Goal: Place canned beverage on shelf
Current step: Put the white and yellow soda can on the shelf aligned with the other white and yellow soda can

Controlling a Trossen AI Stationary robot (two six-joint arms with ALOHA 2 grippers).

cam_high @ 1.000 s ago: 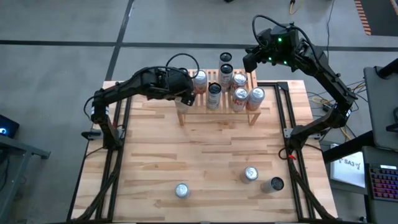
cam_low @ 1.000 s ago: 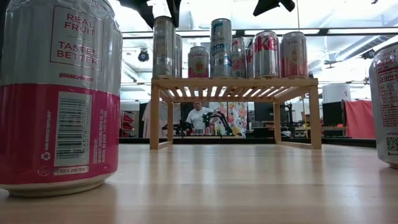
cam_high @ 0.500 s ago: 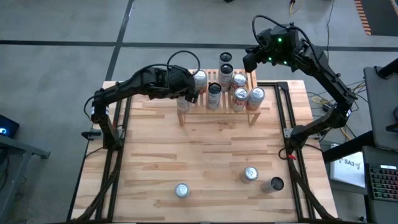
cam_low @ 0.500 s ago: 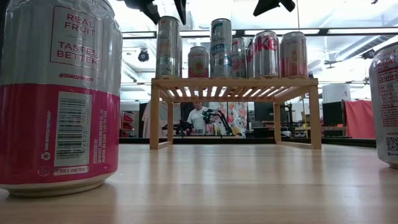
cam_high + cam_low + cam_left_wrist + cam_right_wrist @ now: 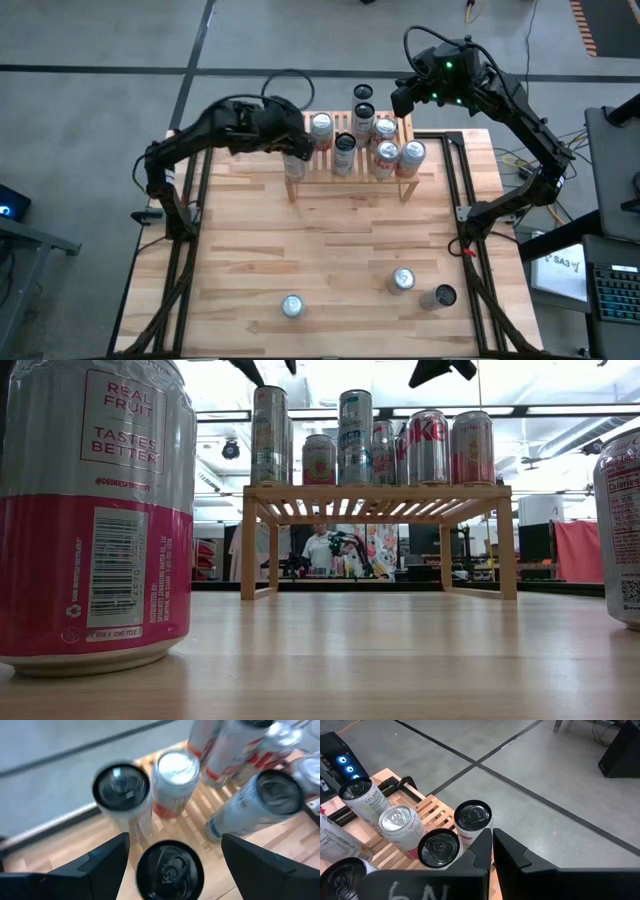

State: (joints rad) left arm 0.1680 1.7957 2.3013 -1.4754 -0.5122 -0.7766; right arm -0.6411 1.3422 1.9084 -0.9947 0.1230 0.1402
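The shelf stands at the table's far middle with several cans upright on its slatted top. At its left end stands a tall slim can with a dark top. My left gripper hangs open just above that can, one finger on either side, clear of it. In the low view only its fingertips show at the top edge. My right gripper is shut, holds nothing, and is raised over the shelf's far right corner.
Three more cans stand on the table near its front edge: a pink and silver one, another, and a dark-topped one. Bare tabletop lies between them and the shelf. Black frame rails run along both table sides.
My left gripper has risen straight up from the tall can at the shelf's left end, its fingers staying open. In the low view its fingertips have climbed almost out of the picture. The can stays upright on the shelf.
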